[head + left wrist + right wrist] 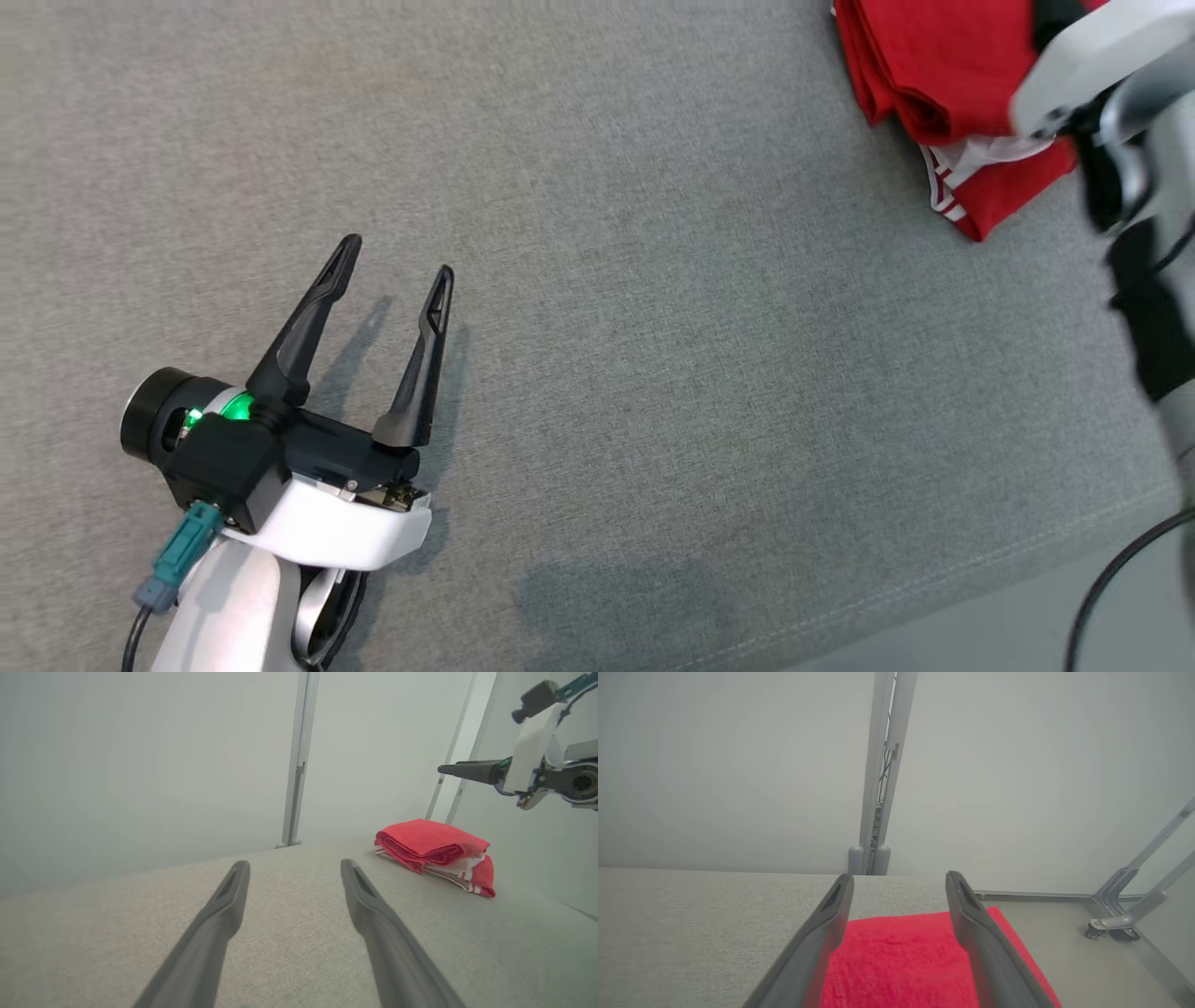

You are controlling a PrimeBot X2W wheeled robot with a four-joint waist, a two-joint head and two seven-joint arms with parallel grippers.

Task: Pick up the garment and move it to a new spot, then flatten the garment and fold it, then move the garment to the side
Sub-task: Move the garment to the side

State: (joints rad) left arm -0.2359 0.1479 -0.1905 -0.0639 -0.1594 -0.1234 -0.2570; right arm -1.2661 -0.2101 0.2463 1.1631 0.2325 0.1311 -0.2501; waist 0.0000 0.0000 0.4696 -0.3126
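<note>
Presently, left tool [397, 257]: released, fingers spread, nothing between them, low over bare grey fabric worktop [672, 392], well apart from the item. Next, right tool [899, 876]: released, fingers wide and empty, held in the air above the item, not touching it. Beyond, garment [432, 842]: red knit cloth, folded into a compact thick stack with rounded fold edges; white trim with thin red stripes shows at the lowest layer; lies at the worktop's far right, close to its edge.
</note>
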